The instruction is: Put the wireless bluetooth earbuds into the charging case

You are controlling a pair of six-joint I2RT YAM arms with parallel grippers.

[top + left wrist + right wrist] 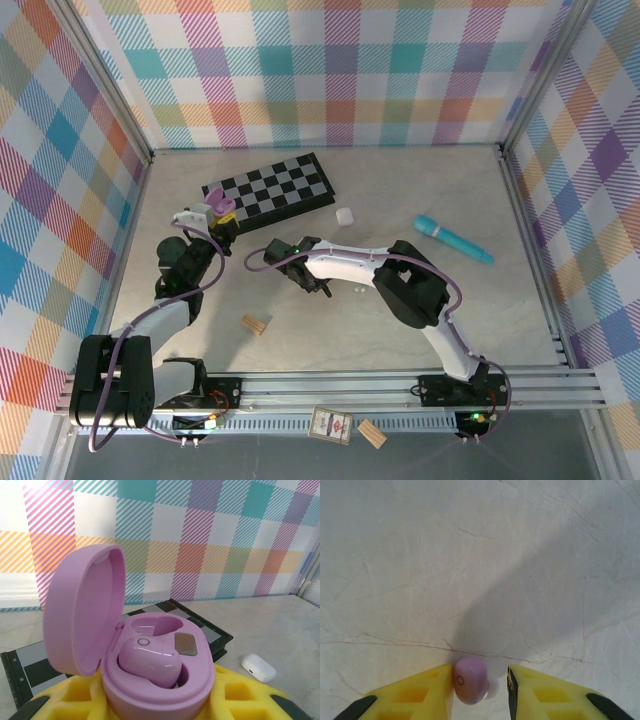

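Lilac charging case [80, 615], lilac earbud [469, 679]; yellow right pincer fingers [420, 696] (black tips); black-grey chequered board [270, 190]; teal tube [453, 240].

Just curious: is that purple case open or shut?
Open. The purple case has its lid up; one earbud sits inside, another pocket looks empty.

Bright, even lighting; soft shadows; slight close-up blur.

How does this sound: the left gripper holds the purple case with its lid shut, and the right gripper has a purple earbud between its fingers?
Wrong on the lid: the left wrist view shows it open. The left gripper does hold the purple case, and the right gripper has a purple earbud between its fingers.
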